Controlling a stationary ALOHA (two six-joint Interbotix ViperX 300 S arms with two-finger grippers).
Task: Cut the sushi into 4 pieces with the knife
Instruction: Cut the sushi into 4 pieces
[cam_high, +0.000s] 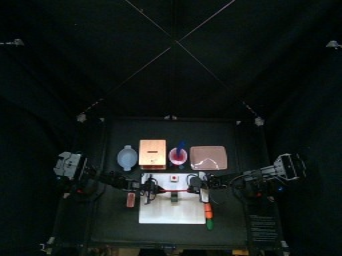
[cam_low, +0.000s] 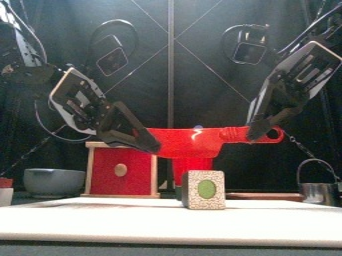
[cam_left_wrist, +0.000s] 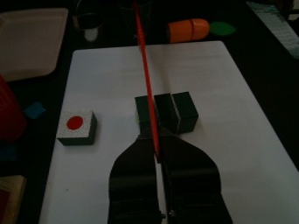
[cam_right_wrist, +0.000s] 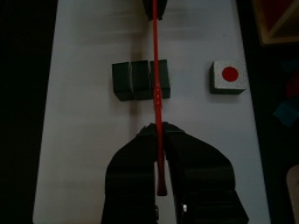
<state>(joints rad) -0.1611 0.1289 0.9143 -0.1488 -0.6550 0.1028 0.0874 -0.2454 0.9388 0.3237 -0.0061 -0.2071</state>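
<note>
A red toy knife (cam_low: 201, 143) hangs level over the white cutting board (cam_left_wrist: 222, 96), held at both ends. My left gripper (cam_low: 150, 145) is shut on its blade tip and my right gripper (cam_low: 254, 130) is shut on its handle. Just under the blade stands the sushi roll (cam_low: 203, 190), its speckled end face with a green centre toward the front. In the wrist views the knife (cam_left_wrist: 142, 70) crosses the dark green blocks (cam_left_wrist: 163, 112) along a seam. One cut-off piece (cam_left_wrist: 77, 127) lies apart, face up, with a red centre; the right wrist view shows this piece (cam_right_wrist: 228, 74) too.
Behind the board stand the wooden box (cam_low: 120, 168) with its red drawer front, a blue-grey bowl (cam_low: 54, 181), a red cup (cam_high: 179, 155) and the pink tray (cam_high: 210, 157). A small metal pail (cam_low: 317, 190) sits at the right. An orange toy food (cam_left_wrist: 187, 29) lies past the board's right end.
</note>
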